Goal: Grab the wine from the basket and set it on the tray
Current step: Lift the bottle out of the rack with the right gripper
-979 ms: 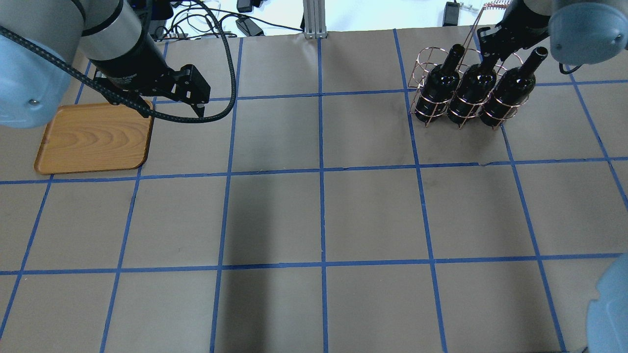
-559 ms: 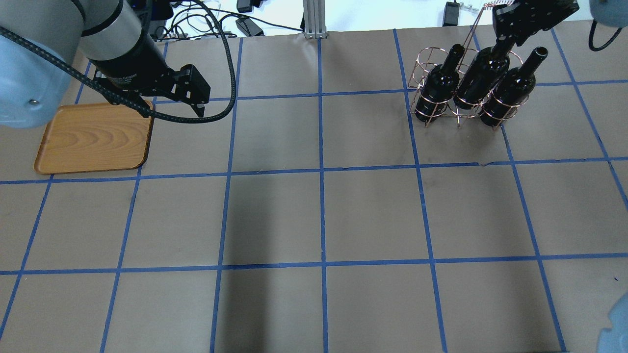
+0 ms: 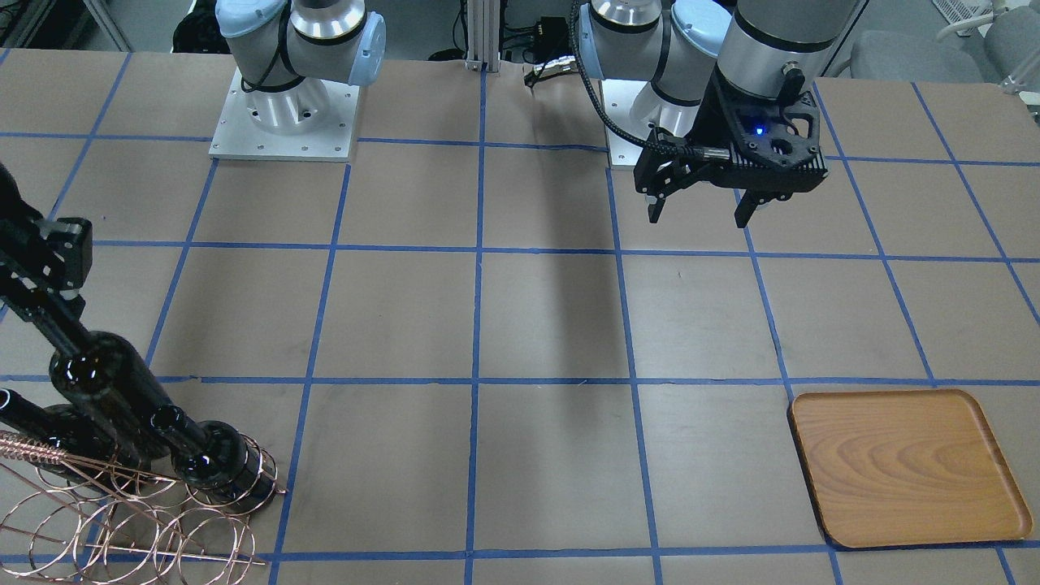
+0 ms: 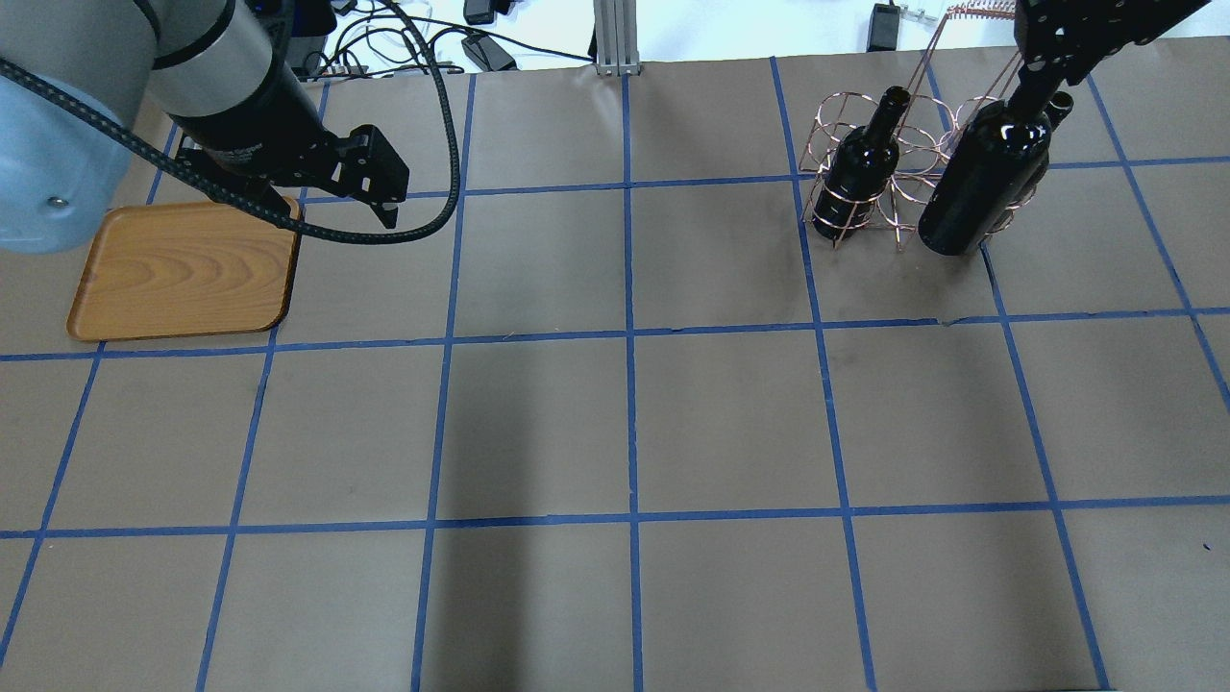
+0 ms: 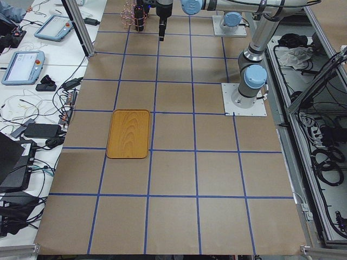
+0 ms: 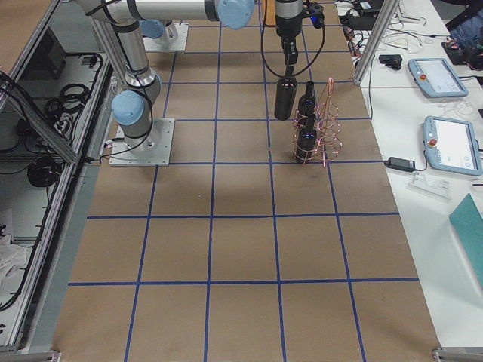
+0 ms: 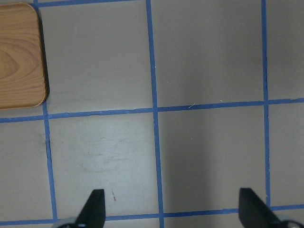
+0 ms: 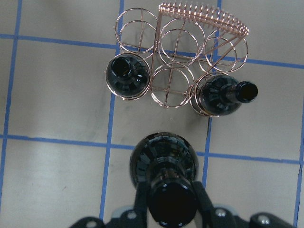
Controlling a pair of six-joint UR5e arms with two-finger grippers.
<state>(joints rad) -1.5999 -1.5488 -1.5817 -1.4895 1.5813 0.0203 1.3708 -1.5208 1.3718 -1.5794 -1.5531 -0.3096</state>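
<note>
Right tool clamps the wine by its neck, upright, out of the basket and just beside it: extraction looks done, the carry to the tray, well apart from the basket, remains, left tool idling there spread open.

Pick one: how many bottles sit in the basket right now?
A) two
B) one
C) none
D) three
A: the right wrist view shows two bottles in the basket, one at the left and one at the right. The third bottle hangs by its neck from the right gripper, outside the rings.
</note>
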